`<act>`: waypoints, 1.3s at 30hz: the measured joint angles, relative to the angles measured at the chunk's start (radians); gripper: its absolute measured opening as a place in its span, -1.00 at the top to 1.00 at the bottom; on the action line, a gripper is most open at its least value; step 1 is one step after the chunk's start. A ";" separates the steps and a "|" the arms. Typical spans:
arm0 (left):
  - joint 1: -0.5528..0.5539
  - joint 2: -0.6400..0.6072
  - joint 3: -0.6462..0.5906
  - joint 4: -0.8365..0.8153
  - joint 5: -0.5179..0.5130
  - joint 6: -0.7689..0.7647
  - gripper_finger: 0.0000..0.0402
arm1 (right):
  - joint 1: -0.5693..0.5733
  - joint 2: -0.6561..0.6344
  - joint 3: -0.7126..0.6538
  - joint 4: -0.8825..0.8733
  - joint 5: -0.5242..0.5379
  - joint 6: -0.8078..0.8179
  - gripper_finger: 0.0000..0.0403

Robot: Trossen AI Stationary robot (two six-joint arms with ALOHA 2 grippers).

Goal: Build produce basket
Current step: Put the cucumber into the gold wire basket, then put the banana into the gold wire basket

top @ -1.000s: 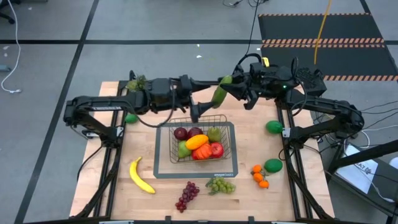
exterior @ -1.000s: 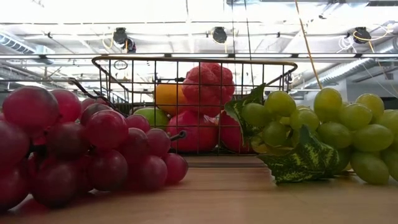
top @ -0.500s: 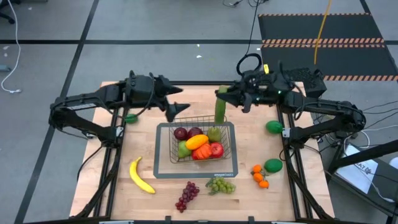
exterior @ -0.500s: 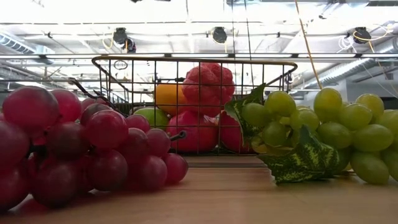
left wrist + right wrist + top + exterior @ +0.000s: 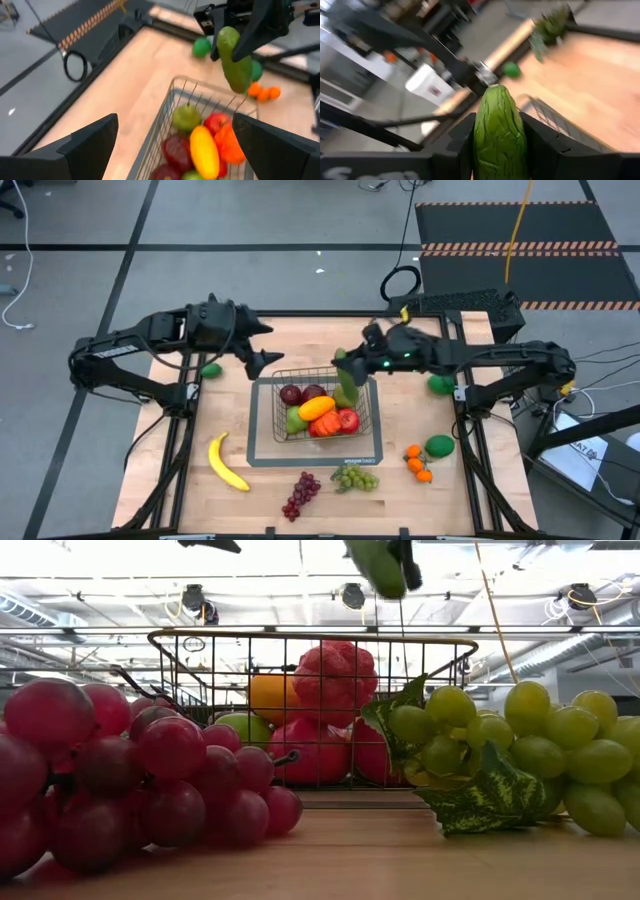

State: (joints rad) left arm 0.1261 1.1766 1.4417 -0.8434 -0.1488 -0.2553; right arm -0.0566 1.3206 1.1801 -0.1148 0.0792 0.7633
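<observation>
Desk: right hand (image 5: pixel 345 372) clenching cucumber (image 5: pixel 347 383) has moved over basket (image 5: pixel 262 392), left hand (image 5: pixel 262 345) released, backed off—drop next.

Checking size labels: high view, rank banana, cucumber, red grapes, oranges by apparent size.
1. Banana
2. Cucumber, held higher and nearer the camera, so unsure against the banana
3. Red grapes
4. Oranges
</observation>
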 joint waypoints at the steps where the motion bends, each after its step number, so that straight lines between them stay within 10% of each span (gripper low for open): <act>1: 0.000 0.000 0.000 -0.018 0.000 -0.002 -0.95 | 0.000 0.020 0.000 -0.006 0.000 0.000 0.35; 26: 0.000 0.001 0.000 -0.322 0.038 -0.040 -0.95 | -0.026 0.208 0.001 -0.030 -0.053 -0.111 0.35; 39: 0.000 0.002 -0.061 -0.296 -0.028 -0.201 -0.95 | -0.033 0.208 0.000 -0.020 -0.084 -0.098 -0.14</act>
State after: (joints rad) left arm 0.1261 1.1786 1.3809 -1.1392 -0.1768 -0.4565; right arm -0.0899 1.5291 1.1805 -0.1344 -0.0053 0.6648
